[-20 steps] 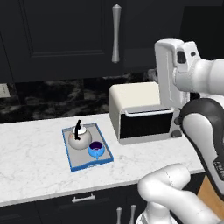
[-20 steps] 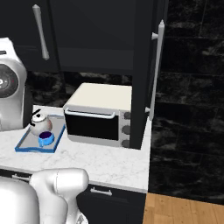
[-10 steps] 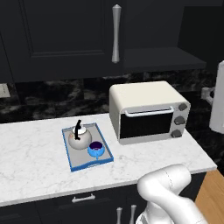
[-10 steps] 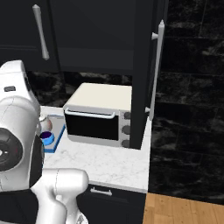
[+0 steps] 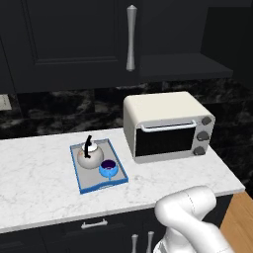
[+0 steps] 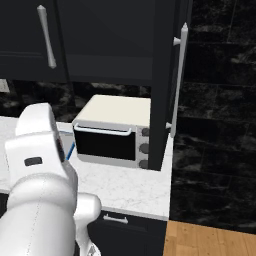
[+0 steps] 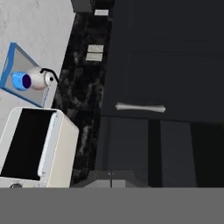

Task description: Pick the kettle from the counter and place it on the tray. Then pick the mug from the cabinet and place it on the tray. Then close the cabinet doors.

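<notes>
The white kettle (image 5: 90,157) and the blue mug (image 5: 108,169) both stand on the blue-rimmed tray (image 5: 82,184) on the marble counter (image 5: 34,173). The hand view shows them from high up: the kettle (image 7: 39,78), the mug (image 7: 21,81) and the tray (image 7: 13,54). The cabinet's left door (image 5: 74,44) is closed. Its right door (image 6: 162,85) stands open, edge-on, with its silver handle (image 6: 181,75), and the dark shelf (image 5: 183,66) shows bare. My gripper (image 7: 110,178) is shut with nothing in it, raised and facing the closed door's handle (image 7: 140,107).
A cream toaster oven (image 5: 168,126) stands on the counter right of the tray, below the open cabinet half. My arm's white links (image 6: 40,175) fill the lower left of the right base view. The counter ends at the right, where wooden floor (image 6: 210,240) begins.
The arm has swung out of the left base view's right side and now looms larger at the lower left of the right base view. Kettle, mug and tray have not moved.
</notes>
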Available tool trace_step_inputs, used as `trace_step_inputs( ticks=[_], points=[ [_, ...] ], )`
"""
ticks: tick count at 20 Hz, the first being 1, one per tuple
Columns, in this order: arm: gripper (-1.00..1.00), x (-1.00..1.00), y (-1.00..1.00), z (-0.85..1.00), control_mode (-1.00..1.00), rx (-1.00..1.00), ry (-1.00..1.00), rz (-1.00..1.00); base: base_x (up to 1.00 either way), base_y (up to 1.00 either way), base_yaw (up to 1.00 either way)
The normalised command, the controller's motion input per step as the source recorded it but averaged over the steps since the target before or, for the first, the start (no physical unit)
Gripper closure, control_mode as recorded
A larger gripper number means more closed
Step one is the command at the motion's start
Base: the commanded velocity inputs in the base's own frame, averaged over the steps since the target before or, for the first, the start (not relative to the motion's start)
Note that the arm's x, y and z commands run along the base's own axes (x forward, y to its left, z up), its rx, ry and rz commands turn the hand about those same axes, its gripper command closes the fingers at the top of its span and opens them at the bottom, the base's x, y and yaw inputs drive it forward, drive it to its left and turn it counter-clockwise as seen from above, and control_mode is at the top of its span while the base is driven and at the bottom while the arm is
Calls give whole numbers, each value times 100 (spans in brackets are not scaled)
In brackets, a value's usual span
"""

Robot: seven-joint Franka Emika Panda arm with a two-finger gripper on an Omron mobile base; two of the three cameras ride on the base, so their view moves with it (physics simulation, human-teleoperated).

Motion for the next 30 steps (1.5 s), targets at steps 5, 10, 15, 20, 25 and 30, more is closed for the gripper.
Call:
trace_step_inputs(
  ticks=[5, 10, 15, 20, 25, 30],
  points=[
    [100, -28, -78, -2, -100, -4, 0, 0, 0, 0, 0],
    [100, -7, -53, -11, -100, -6, 0, 0, 0, 0, 0],
    [100, 6, -47, -30, -100, -7, -1, 0, 0, 0, 0],
    [100, 28, -39, -50, -100, -1, -13, -2, 0, 0, 0],
    [100, 68, -57, -47, -100, 0, -2, -10, 0, 0, 0],
    [100, 99, -53, -54, -100, 0, 0, -16, 0, 0, 0]
  ],
)
